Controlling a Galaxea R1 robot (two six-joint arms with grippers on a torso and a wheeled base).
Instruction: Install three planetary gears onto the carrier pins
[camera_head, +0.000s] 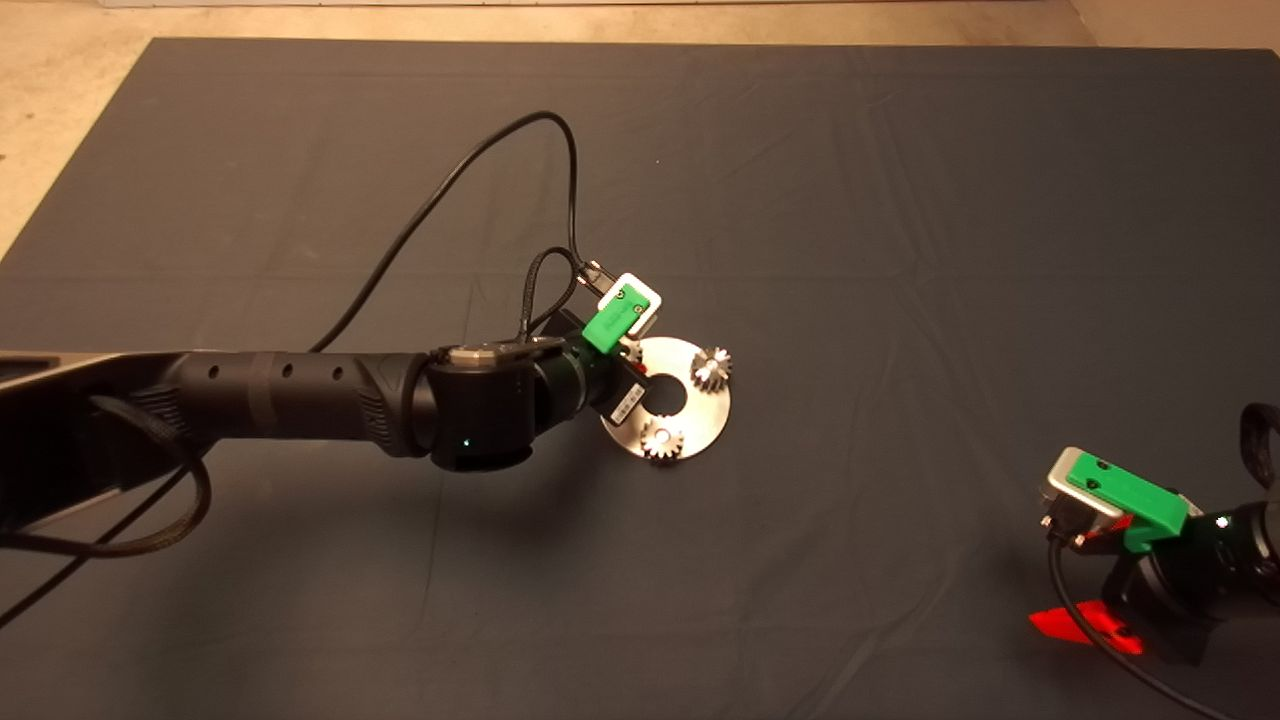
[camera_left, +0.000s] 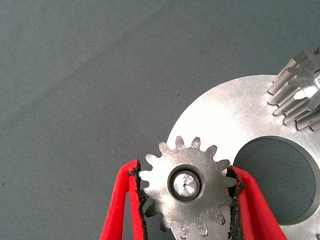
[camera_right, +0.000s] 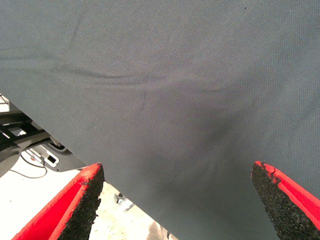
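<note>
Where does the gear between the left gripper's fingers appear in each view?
Head view: hidden under the left gripper, at the disc's left rim.
Left wrist view: the gear sits low in the middle, on a pin.
Right wrist view: not in it.
Shared landmark: the disc's centre hole.

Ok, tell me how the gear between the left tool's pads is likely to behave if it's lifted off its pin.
The planetary gear looks like solid steel, so probably stiff and heavy for its size. Its shiny faces may be slippery, though the pointed teeth bite into the left tool's pads, which likely helps grip. Off the carrier pin and on edge, it could roll.
</note>
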